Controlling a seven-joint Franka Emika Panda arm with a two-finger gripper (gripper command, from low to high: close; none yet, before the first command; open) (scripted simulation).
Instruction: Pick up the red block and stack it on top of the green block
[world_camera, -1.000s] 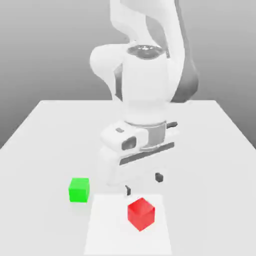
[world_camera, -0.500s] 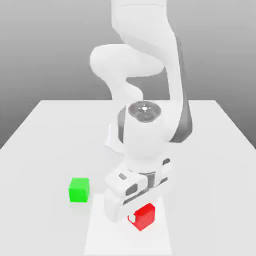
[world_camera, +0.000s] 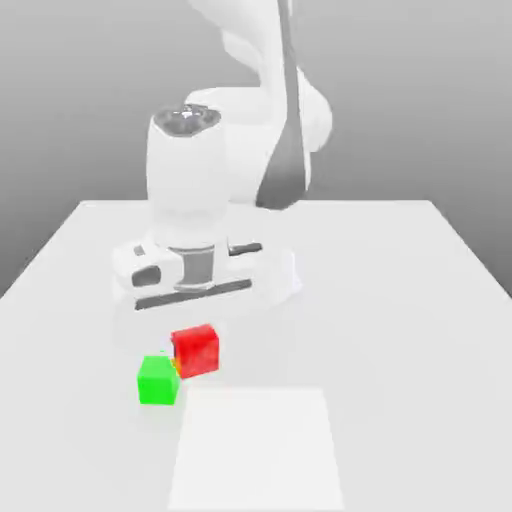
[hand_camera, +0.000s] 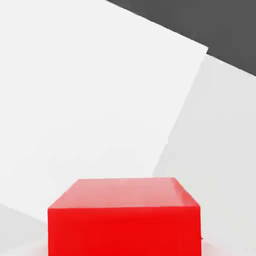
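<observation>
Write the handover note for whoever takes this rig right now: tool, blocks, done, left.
Tool: shut on the small matte red cube, carrying it clear of the table.
Red cube: held in the air, in the exterior view just above and to the right of the small matte green cube, not yet centred over it.
Green cube: resting on the white table, beside the paler square patch.
Done: the pick and lift.
Left: line the red cube up over the green one, lower it, let go, pull away.
</observation>
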